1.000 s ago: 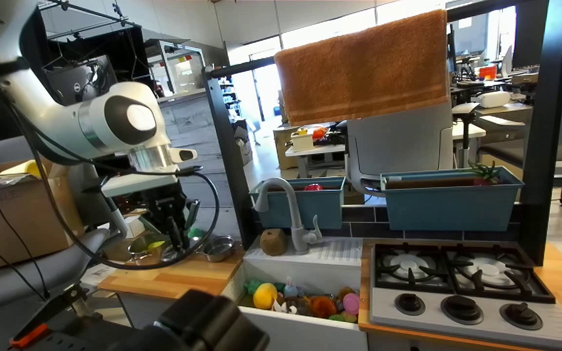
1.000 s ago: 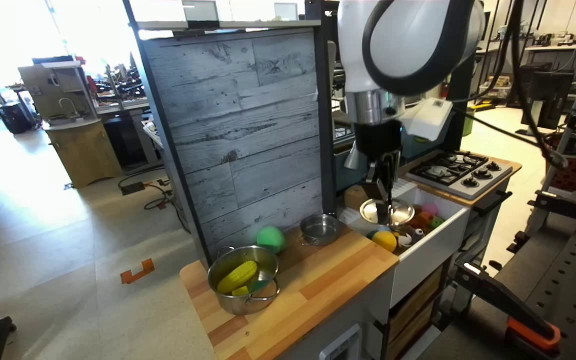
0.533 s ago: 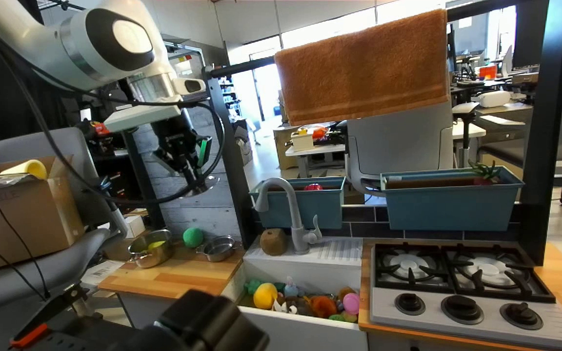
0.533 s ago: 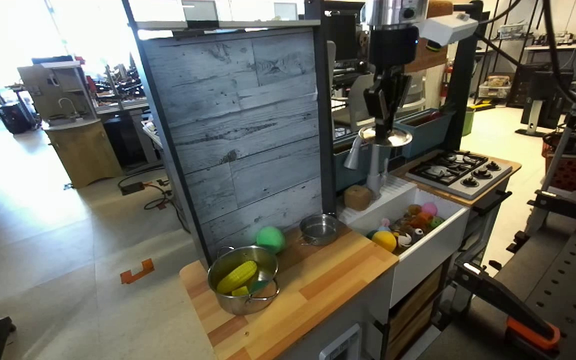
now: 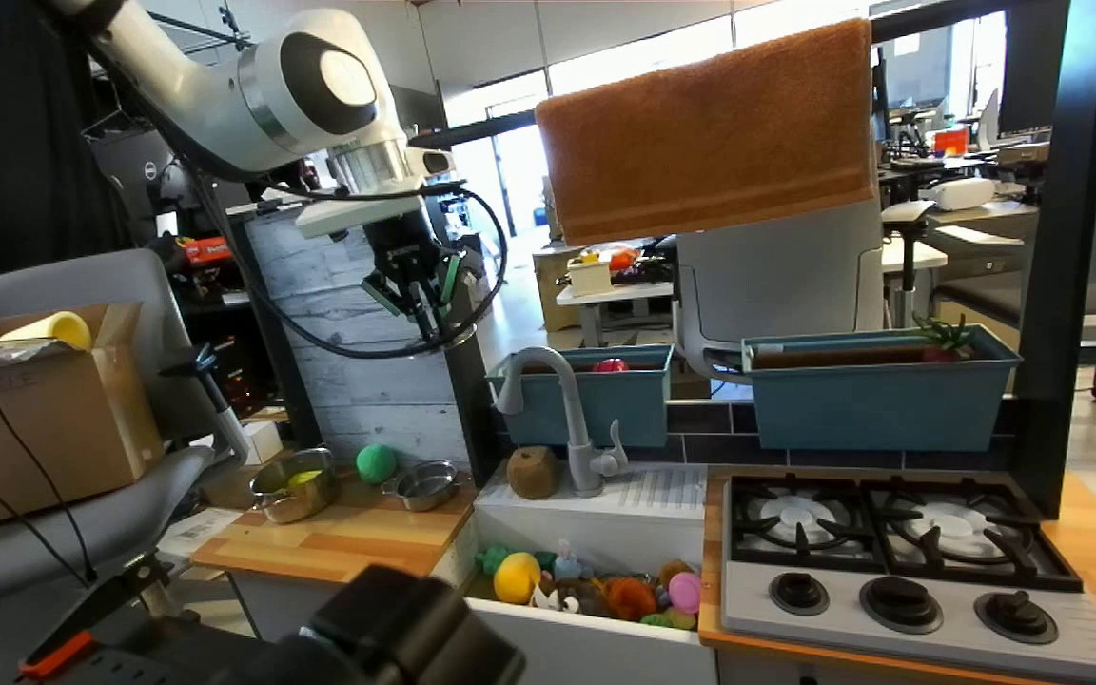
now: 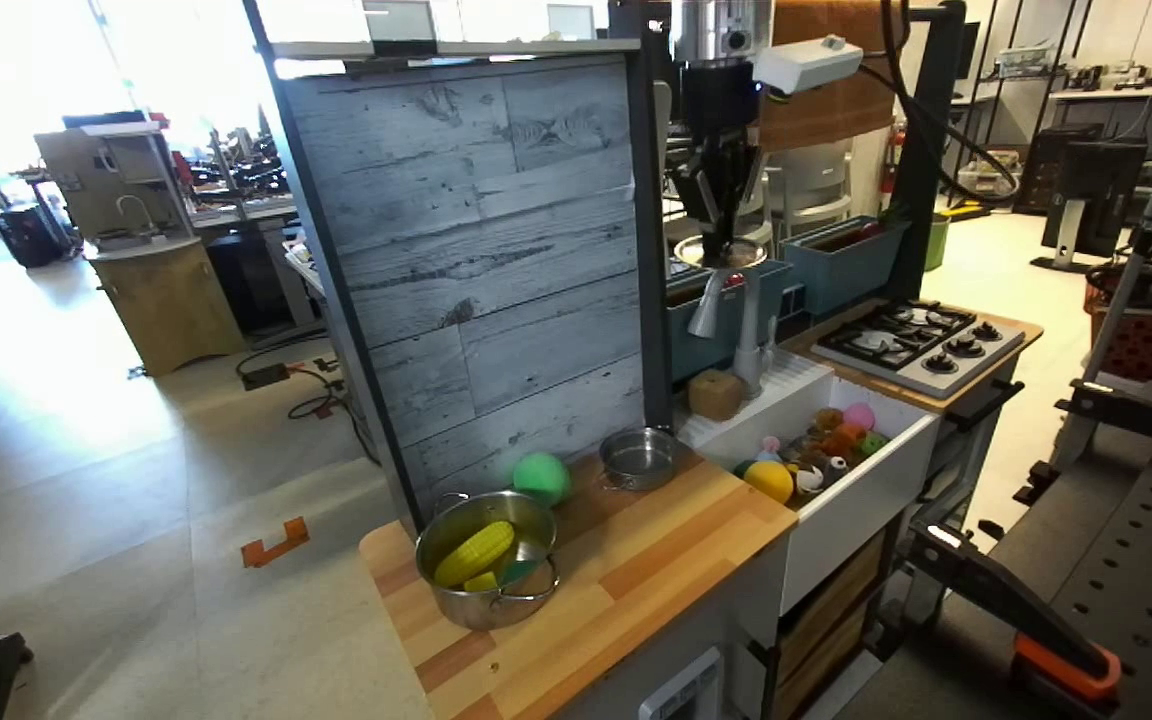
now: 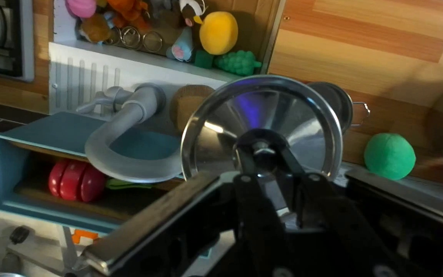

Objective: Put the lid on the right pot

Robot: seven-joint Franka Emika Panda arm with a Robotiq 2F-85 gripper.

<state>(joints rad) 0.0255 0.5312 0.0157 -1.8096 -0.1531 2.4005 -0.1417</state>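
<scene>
My gripper [image 6: 721, 245] is shut on the black knob of the round silver lid [image 6: 688, 252] and holds it high in the air near the faucet. In the wrist view the fingertips [image 7: 263, 148] grip the knob and the lid [image 7: 214, 115] hides part of the small pot [image 7: 333, 100]. The small metal pot [image 6: 641, 470] is uncovered on the wooden counter; it also shows in an exterior view [image 5: 427, 487]. The larger metal pot [image 6: 486, 608] holds yellow corn and stands at the counter's far end; it also shows in an exterior view [image 5: 293, 512].
A green ball [image 6: 541, 480] lies between the pots. The grey faucet [image 7: 110, 154] stands close to the lid in the wrist view. A brown object [image 6: 716, 395], a sink [image 6: 861, 530] with toys, blue planters [image 5: 881, 400] and a stove [image 5: 900, 618] stand alongside. A plank wall [image 6: 486, 250] backs the pots.
The gripper has risen with the lid from low over the sink and counter, then shifted toward the back by the plank wall and faucet. The pots have not moved.
</scene>
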